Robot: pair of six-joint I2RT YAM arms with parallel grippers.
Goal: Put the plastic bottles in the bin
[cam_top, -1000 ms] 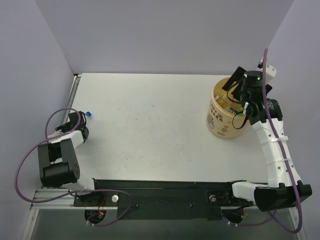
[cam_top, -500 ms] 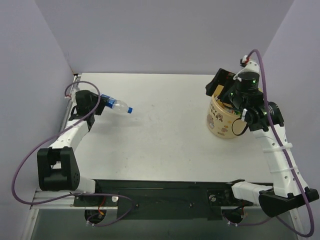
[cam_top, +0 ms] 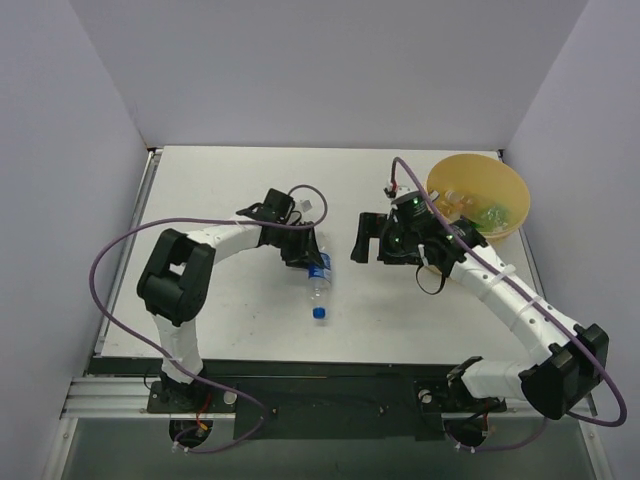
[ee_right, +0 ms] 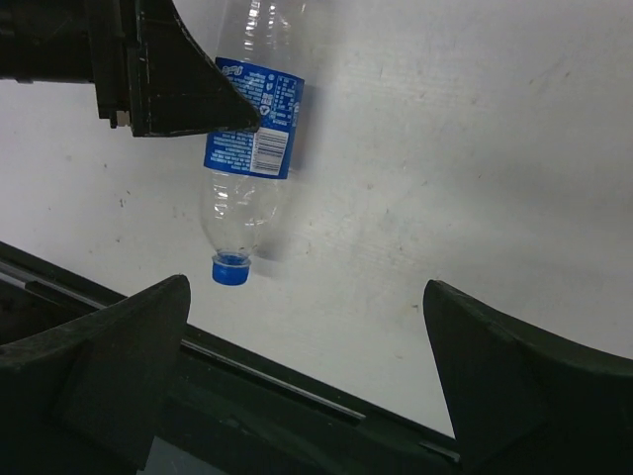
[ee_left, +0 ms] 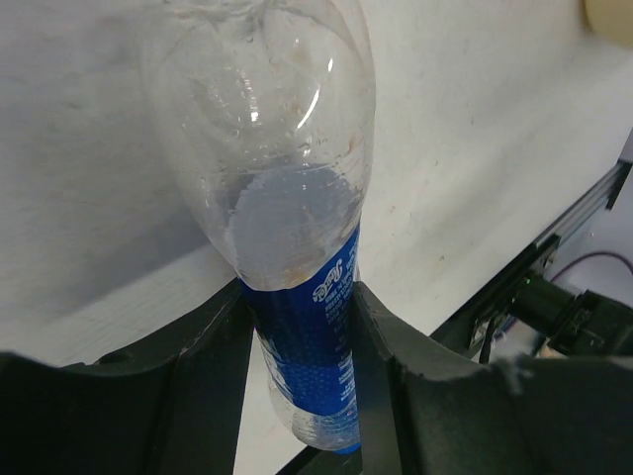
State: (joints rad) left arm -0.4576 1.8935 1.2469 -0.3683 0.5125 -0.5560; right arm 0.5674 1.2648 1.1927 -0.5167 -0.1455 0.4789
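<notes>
Left gripper (cam_top: 312, 262) clamped on blue label of Pepsi bottle (cam_top: 319, 285) over mid-bench (cam_top: 230, 190), cap toward near edge. Right gripper (cam_top: 364, 240) just beside it, jaws wide apart, holding nothing. Bin (cam_top: 515, 215) at far right of bench, other bottles (cam_top: 488, 213) inside, 1 green.

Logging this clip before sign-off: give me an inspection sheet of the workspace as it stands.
Surface: white table.
Job's things: Pepsi bottle held mid-table, cap toward the near edge; bin at far right with other bottles inside.
Clutter: nothing seen.
Grippers: left gripper shut on the Pepsi bottle's label; right gripper open, empty, beside it.
Cables: purple cables loop off both arms.
Surroundings: lavender walls on three sides; black rail at the near edge.
</notes>
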